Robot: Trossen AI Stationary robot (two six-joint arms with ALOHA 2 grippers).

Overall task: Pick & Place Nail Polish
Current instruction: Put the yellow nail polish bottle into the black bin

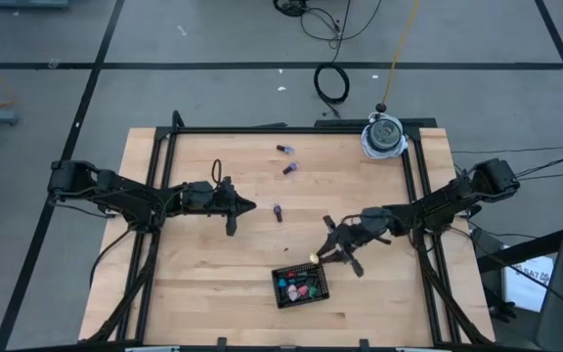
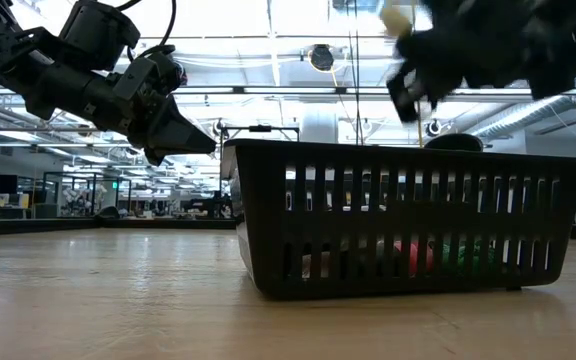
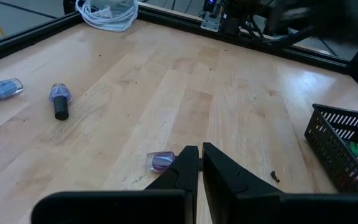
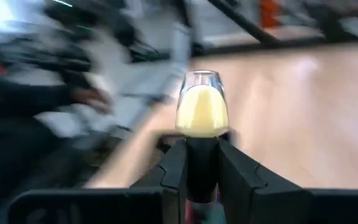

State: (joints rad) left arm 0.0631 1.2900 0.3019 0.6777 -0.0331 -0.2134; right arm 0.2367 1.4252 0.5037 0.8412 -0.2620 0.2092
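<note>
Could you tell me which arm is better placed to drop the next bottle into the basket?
Right: its end effector already grips a yellow nail polish bottle by the black basket. The left end effector is shut, empty, farther away.

the wooden table lay inside a black frame, seen from straight above. the left arm reached in from the left, its left gripper hovering over bare wood, near a purple nail polish bottle. two more purple bottles lay farther up the table, near each other. the right arm came in from the right, its right gripper just above a black basket that held several coloured bottles. something small and yellow showed at its fingertips. a coil of white cable sat at the table's far right corner.
</note>
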